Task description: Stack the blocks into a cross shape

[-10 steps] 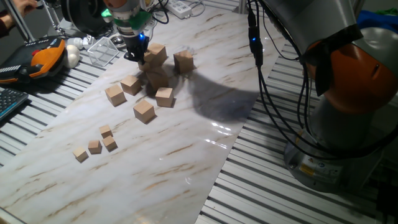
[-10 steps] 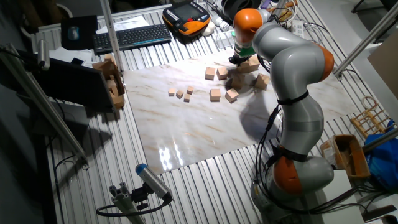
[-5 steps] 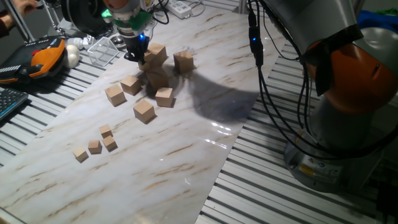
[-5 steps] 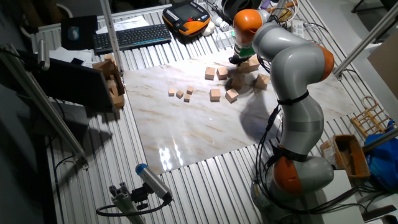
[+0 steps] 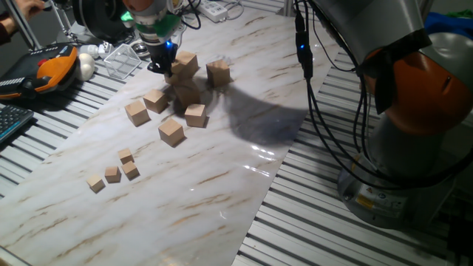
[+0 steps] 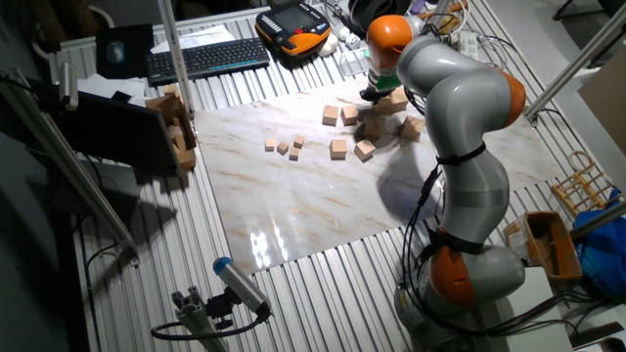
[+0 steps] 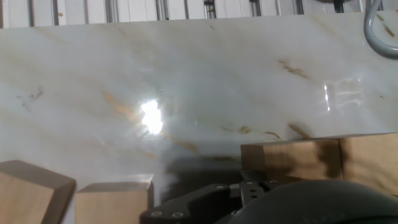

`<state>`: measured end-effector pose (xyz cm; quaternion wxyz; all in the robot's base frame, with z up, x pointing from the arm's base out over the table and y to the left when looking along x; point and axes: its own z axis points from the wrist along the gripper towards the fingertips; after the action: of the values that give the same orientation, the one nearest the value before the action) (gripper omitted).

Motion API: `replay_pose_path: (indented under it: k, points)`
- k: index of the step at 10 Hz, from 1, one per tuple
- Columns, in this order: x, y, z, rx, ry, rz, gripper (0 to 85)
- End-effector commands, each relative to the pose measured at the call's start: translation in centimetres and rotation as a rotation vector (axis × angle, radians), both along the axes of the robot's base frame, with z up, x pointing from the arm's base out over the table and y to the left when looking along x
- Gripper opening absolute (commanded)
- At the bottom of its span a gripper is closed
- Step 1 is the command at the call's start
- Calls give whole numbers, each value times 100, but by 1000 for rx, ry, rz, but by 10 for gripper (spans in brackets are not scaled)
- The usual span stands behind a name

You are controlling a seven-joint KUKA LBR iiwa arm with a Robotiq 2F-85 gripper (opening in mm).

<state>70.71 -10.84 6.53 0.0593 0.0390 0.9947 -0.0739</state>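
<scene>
Nothing has shifted that I can see since a second ago: the arm and every cube sit just where they were. The gripper (image 5: 157, 65) hangs low at the far end of the marble surface (image 5: 222, 185), right against the cluster of blocks (image 5: 185, 92), beside blocks that stand side by side on the table. From where I stand I cannot tell whether the fingers are apart or closed, or whether they clamp anything; the hand view shows only dark gripper parts at the bottom edge with block faces to either side (image 7: 292, 158). As for the cross, it looks barely begun. A small clump of a few blocks sits in the middle of the group, but I cannot make out any clear cross outline in it. Several blocks lie loose around it: one (image 5: 218, 72) to the right of the clump, two (image 5: 137, 112) to its left, one (image 5: 195, 114) just in front and another (image 5: 171, 131) nearer still. The four small cubes (image 5: 118, 171) sit well apart towards the near end, untouched. My judgement is that most of the placing remains to be done.
</scene>
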Motion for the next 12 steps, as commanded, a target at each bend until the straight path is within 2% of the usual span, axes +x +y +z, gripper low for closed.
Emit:
replay_pose_path:
  k: [1, 3, 4, 6, 7, 9, 10, 11, 12]
  points:
    - [3, 11, 11, 12, 0, -11, 0]
    - [8, 43, 53, 42, 4, -50, 0]
    - [17, 60, 111, 85, 13, -100, 0]
    - [42, 80, 307, 127, 42, -196, 0]
    - [46, 57, 390, 169, 52, -293, 0]
    - [49, -55, 488, 177, 39, -429, 0]
    - [36, -103, 501, 194, 35, -509, 0]
    - [9, -154, 501, 215, 37, -552, 0]
    - [-26, -203, 503, 224, 41, -566, 0]
